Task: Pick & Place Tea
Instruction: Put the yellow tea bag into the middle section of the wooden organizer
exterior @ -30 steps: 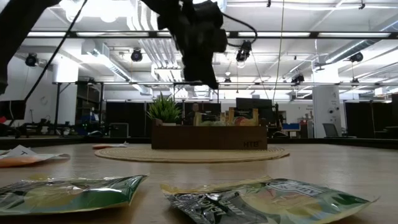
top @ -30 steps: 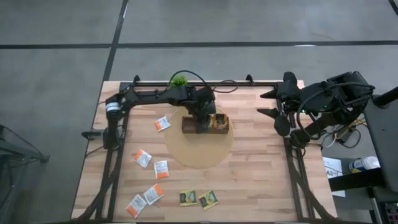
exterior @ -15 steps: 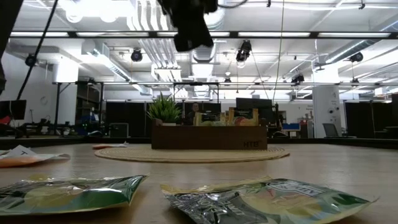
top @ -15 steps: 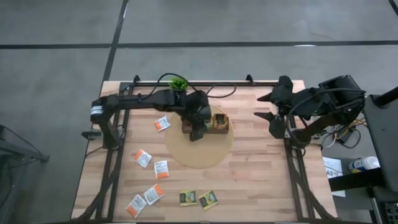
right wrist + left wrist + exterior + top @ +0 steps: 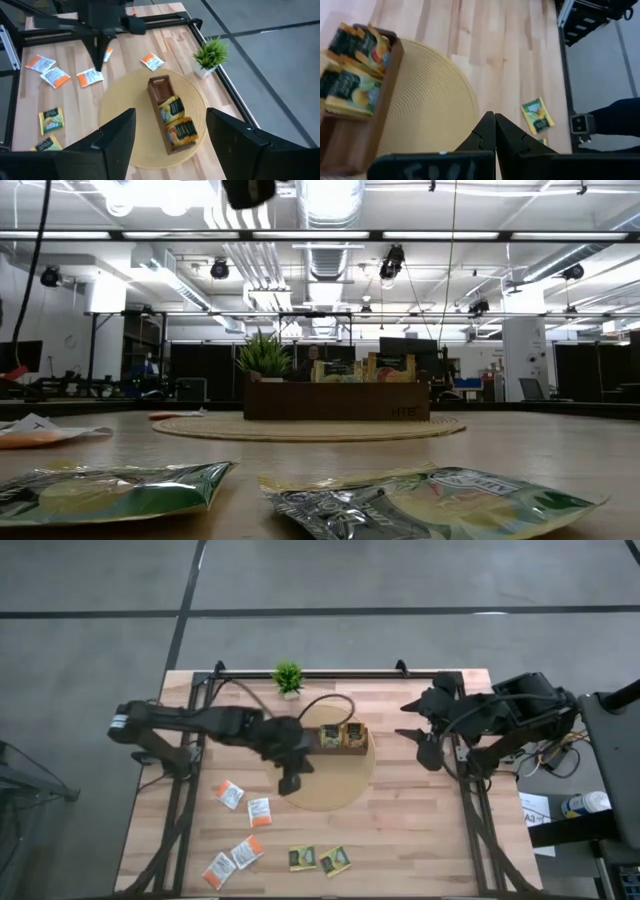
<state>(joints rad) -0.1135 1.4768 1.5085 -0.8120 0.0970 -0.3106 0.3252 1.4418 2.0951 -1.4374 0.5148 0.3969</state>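
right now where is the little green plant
In the high view the potted plant stands at the table's far edge, left of centre, just beyond the round mat and the brown tray.

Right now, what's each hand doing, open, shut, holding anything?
Left hand: shut, holding nothing, above the mat.
Right hand: open, empty, at the table's right edge.

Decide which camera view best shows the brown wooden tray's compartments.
The right wrist view: the tray shows whole from above, with green packets inside. High view shows it small, low view side-on, left wrist view only partly.
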